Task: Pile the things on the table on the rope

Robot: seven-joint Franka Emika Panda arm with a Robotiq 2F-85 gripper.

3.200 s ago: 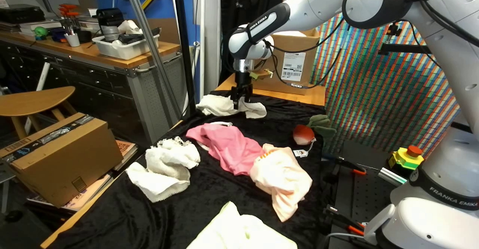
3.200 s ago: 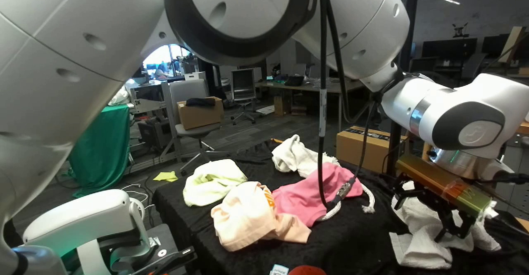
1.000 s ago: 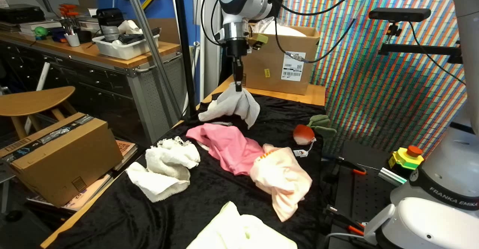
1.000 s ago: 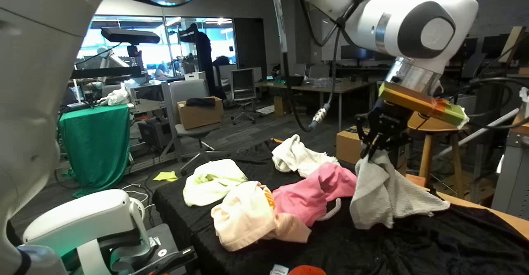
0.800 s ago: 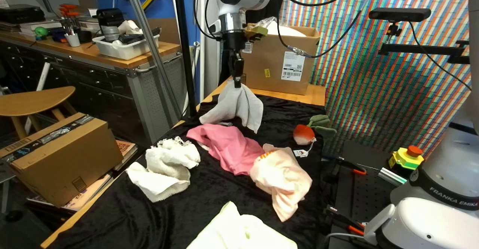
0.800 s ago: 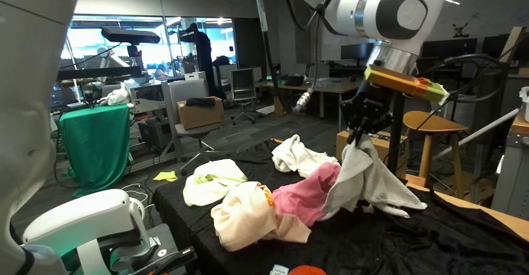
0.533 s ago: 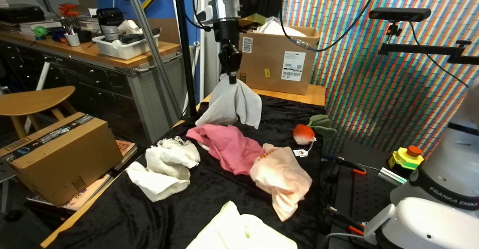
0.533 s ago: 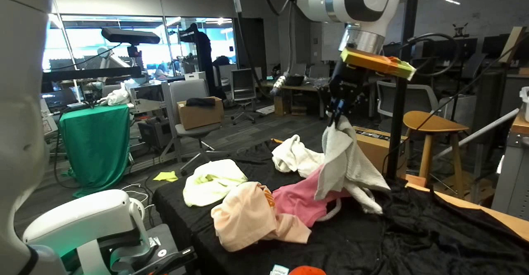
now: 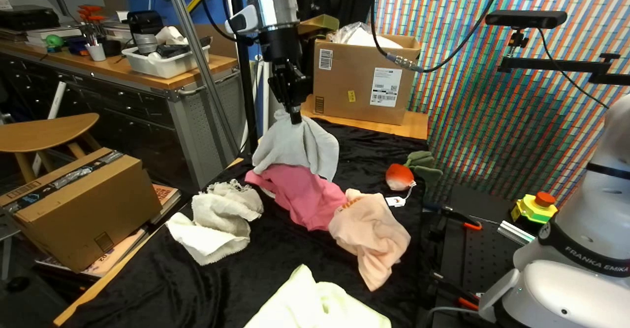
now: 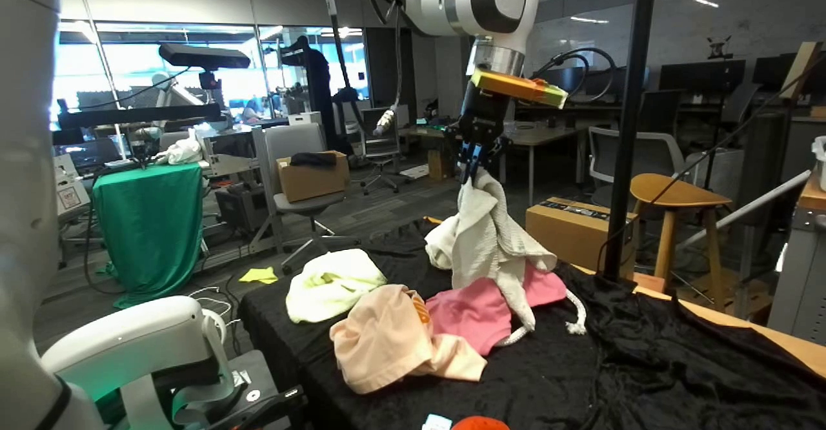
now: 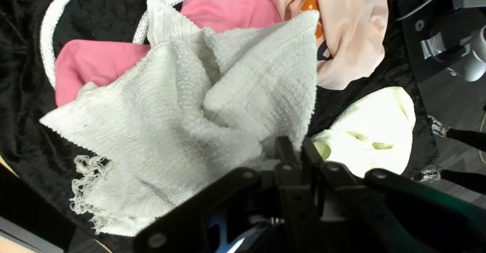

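Observation:
My gripper [image 11: 295, 143] is shut on the edge of a white-grey towel [image 11: 178, 105], which hangs below it in folds. In both exterior views the gripper [image 9: 295, 117] holds this towel [image 10: 493, 236] above the pink cloth [image 10: 471, 307]; whether its lower end touches the pink cannot be told. White rope [image 11: 49, 40] comes out from under the pink cloth, its frayed end [image 10: 576, 327] lying on the black table cover; the rest is hidden. A peach cloth [image 9: 369, 234] overlaps the pink. Apart lie a pale yellow-green cloth [image 10: 335, 285] and a cream fringed cloth [image 9: 216, 224].
A red-and-white soft thing [image 9: 399, 177] with a tag lies beside a green one [image 9: 424, 166] by the table's edge. Behind the table end stands a large cardboard box [image 9: 364, 82]. A black upright pole [image 10: 629, 159] rises near the table edge.
The gripper, open over the towel on the table earlier, has shut on it and lifted it. It has since carried the towel across to above the pink cloth.

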